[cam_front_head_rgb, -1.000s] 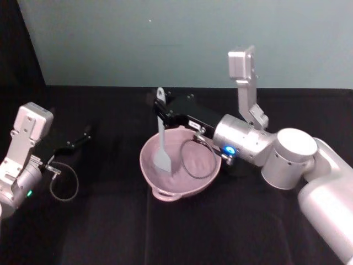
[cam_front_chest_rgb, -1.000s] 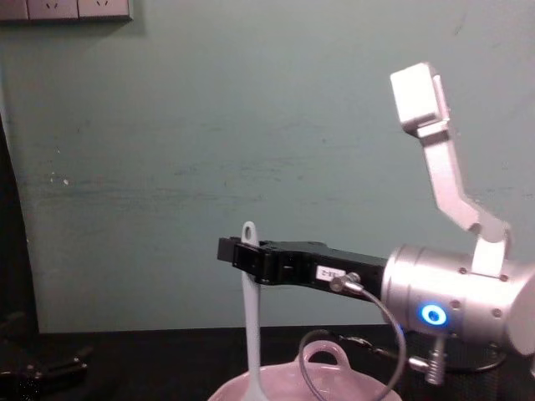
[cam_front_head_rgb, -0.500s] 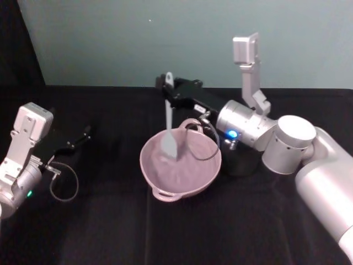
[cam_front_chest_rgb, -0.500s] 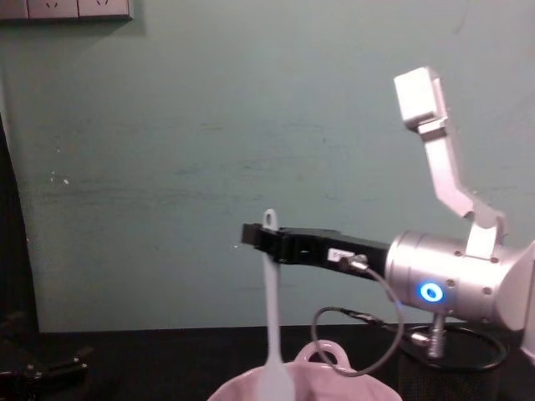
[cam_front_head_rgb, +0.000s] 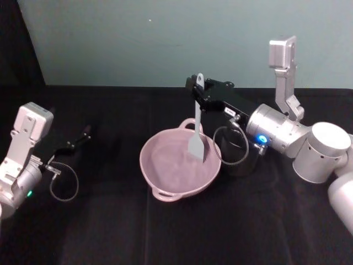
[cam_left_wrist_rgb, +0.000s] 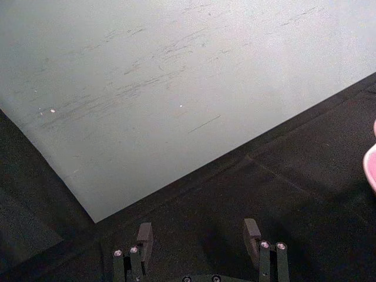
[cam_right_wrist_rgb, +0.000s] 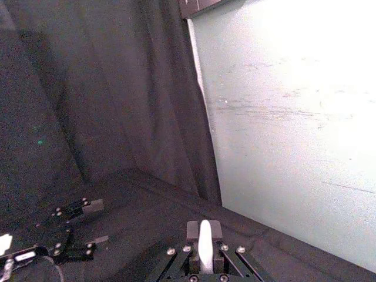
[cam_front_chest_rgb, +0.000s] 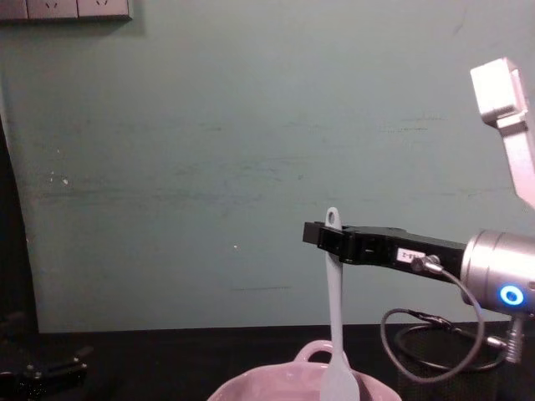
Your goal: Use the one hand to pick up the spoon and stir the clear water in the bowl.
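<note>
Spoon (cam_front_head_rgb: 197,126): one, white, hanging upright by its handle top from the right gripper (cam_front_head_rgb: 197,88), whose jaws are closed on it just below the hole. Its blade hangs inside the right part of the single pink bowl (cam_front_head_rgb: 145,163); the chest view shows the spoon (cam_front_chest_rgb: 333,317) reaching down to the bowl's (cam_front_chest_rgb: 276,386) rim level. Whether the blade touches water cannot be told, the water being too faint to make out. The bowl has two loop handles, one at its far rim and one at its near rim, and sits mid-table on the black cloth (cam_front_head_rgb: 110,221). One black mesh cup (cam_front_head_rgb: 241,165) stands just beside the bowl, under the right arm. The left gripper (cam_front_head_rgb: 83,135) rests low at the far left, well apart, jaws open and holding nothing.
</note>
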